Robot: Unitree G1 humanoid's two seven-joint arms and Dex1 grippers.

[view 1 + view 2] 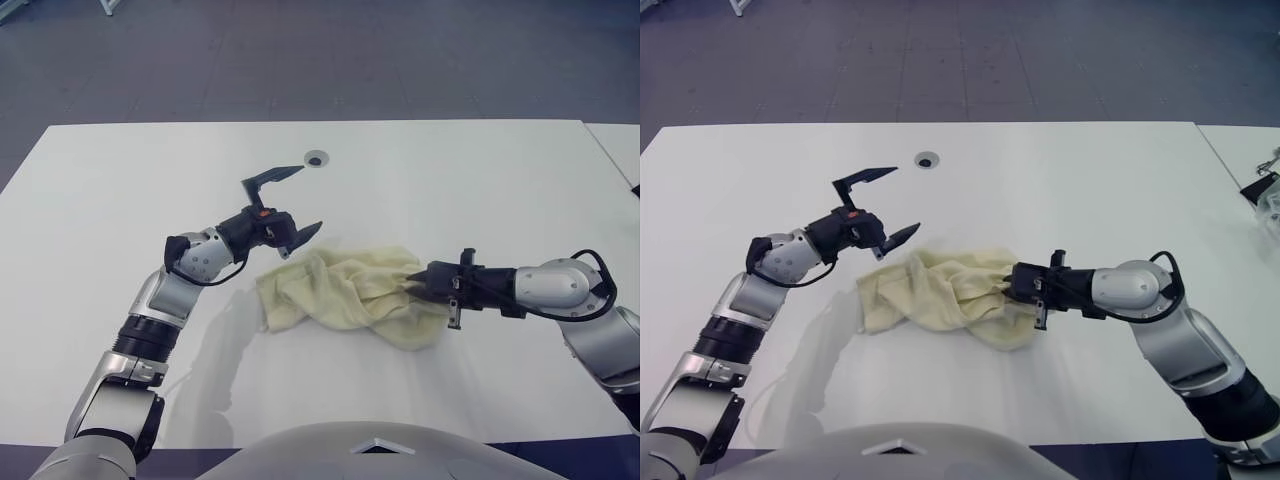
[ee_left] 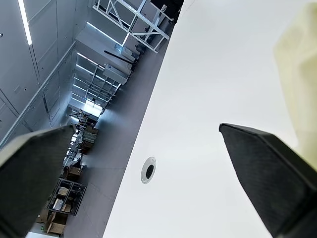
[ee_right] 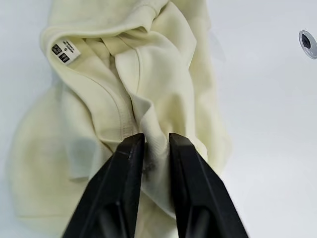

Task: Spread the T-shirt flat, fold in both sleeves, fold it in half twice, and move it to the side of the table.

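Okay, right gripper point(image 3: 151, 141) clamped on a fold of the crumpled T-shirt point(image 1: 340, 295); left gripper point(image 1: 308, 198) wide apart, just beside its other end. Left should pinch an edge, then stretch evenly.

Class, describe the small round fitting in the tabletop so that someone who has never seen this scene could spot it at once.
Find the white table. Towards its far edge, just beyond the open left gripper, a small round grommet is set into the top. It is a grey ring with a dark centre, well apart from the crumpled pale yellow T-shirt.
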